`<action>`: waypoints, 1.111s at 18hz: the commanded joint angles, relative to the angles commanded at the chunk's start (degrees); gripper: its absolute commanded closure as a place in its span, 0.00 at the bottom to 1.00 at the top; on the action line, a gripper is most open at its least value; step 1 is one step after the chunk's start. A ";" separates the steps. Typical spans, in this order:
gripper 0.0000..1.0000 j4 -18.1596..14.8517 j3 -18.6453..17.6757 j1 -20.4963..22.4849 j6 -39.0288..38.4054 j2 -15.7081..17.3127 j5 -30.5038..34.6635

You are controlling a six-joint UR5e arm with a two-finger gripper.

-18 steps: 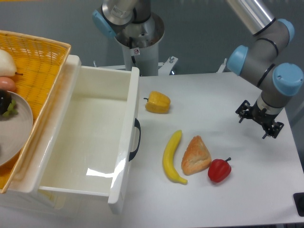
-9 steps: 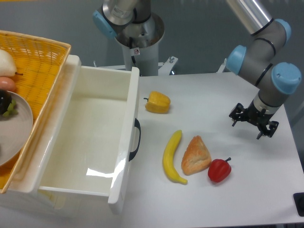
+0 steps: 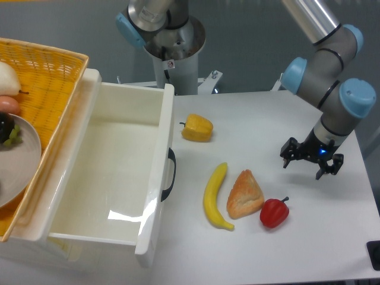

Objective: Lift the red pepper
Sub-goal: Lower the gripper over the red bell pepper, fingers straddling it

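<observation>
- We judge the pick barely begun: the red pepper (image 3: 274, 212) lies untouched on the table (image 3: 255, 119), near its front right corner, just beside a triangular pastry (image 3: 244, 194).
- Reaching, closing and lifting are all left to do.
- Our gripper (image 3: 310, 162) hangs near the table's right edge, behind the pepper and apart from it, fingers spread and empty, pointing downward.
- The arm (image 3: 330, 65) comes in from the back right, wrist bent down over the table.
</observation>
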 joint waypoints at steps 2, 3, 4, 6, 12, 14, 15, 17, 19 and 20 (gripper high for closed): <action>0.00 -0.09 0.27 -2.11 0.09 -0.09 2.83; 0.00 -0.09 0.27 -2.38 0.10 -0.09 2.84; 0.00 -0.09 0.18 -2.47 0.36 -0.09 2.84; 0.00 -0.18 0.18 -2.56 0.45 -0.09 2.84; 0.00 -0.09 0.62 -3.17 0.45 -0.79 2.84; 0.00 -0.09 0.62 -3.79 0.36 -0.88 2.84; 0.00 -0.09 0.71 -4.14 0.27 -0.88 2.84; 0.00 -0.09 1.15 -4.93 -0.08 -1.14 2.84; 0.00 -0.09 1.68 -5.37 -0.26 -1.49 2.84; 0.00 -0.09 1.94 -5.55 -0.26 -1.58 2.84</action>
